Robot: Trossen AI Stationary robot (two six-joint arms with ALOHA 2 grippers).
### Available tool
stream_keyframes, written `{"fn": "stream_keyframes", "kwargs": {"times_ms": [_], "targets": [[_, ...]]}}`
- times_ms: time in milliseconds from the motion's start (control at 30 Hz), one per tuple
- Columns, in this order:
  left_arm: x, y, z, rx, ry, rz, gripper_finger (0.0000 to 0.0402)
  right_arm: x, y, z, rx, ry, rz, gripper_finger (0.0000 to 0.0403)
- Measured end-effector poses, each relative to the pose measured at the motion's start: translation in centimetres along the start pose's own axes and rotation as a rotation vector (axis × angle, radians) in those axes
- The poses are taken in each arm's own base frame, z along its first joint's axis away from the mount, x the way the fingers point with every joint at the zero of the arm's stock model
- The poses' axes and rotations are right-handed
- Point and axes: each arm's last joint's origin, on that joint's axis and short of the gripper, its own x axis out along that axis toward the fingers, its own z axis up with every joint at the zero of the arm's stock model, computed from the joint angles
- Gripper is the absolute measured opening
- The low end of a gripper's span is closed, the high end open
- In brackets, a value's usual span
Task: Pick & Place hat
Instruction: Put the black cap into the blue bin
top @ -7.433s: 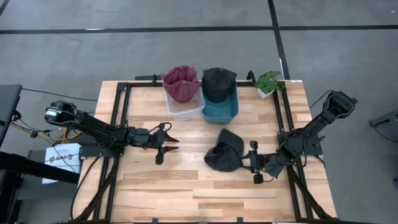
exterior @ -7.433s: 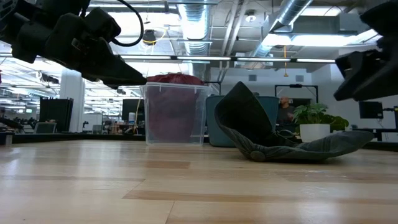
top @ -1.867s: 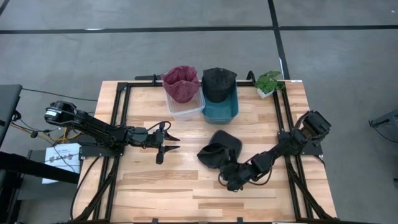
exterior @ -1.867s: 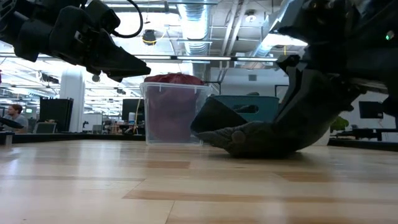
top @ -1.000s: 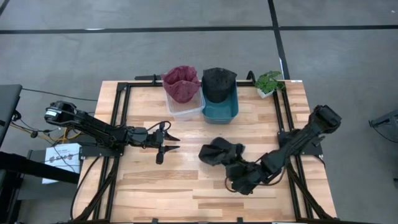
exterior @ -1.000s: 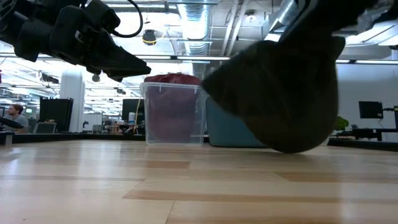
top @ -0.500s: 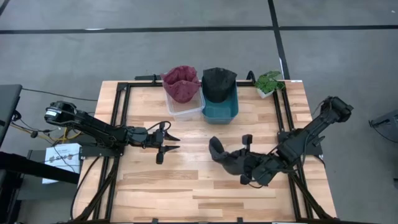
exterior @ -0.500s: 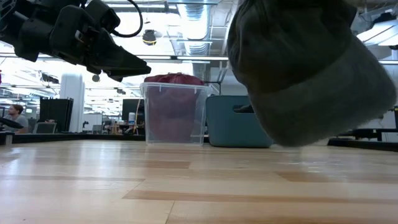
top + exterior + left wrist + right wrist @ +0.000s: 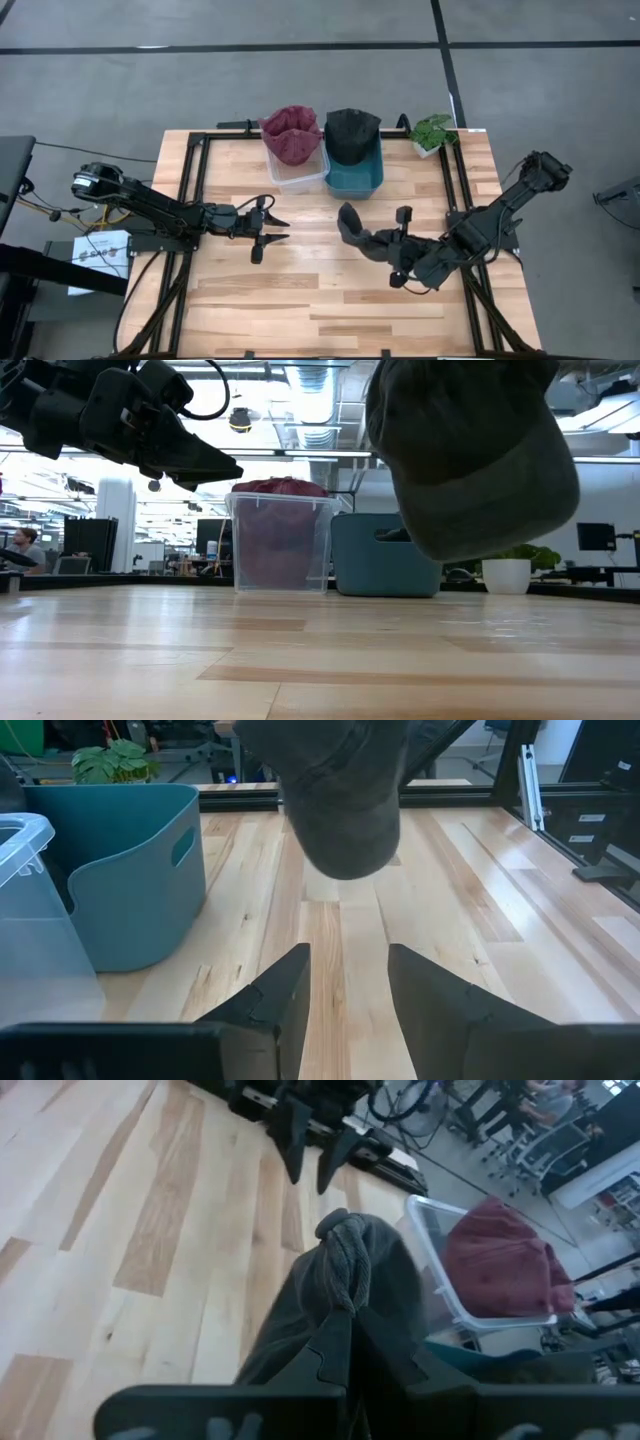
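right hand (image 9: pixel 398 262) clenched on grey hat (image 9: pixel 362 240), lifted clear of table | left hand (image 9: pixel 268 228) released, idle | risk: thin fabric pinch slips short of teal bin (image 9: pixel 358 176)

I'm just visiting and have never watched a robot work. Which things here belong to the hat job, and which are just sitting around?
In the job:
- dark grey fabric hat, off the table
- right gripper, shut on it
- teal plastic bin, another dark hat inside

Likely idle:
- clear plastic box of maroon cloth
- small potted plant
- left gripper, open, waiting
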Motion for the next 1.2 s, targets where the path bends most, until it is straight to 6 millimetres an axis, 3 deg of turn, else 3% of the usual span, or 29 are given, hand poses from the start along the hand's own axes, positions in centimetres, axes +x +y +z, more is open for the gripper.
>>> {"fn": "stream_keyframes", "kwargs": {"times_ms": [700,1200], "targets": [[0.0,0.0,0.0,0.0,-0.002,0.0,0.0135,-0.6,-7.3,0.3,0.074,-0.095,-0.076,0.0001],[0.0,0.0,0.0,0.007,-0.004,0.0,0.0135,2.7,-14.5,-1.2,0.131,-0.108,-0.145,0.0001]]}}
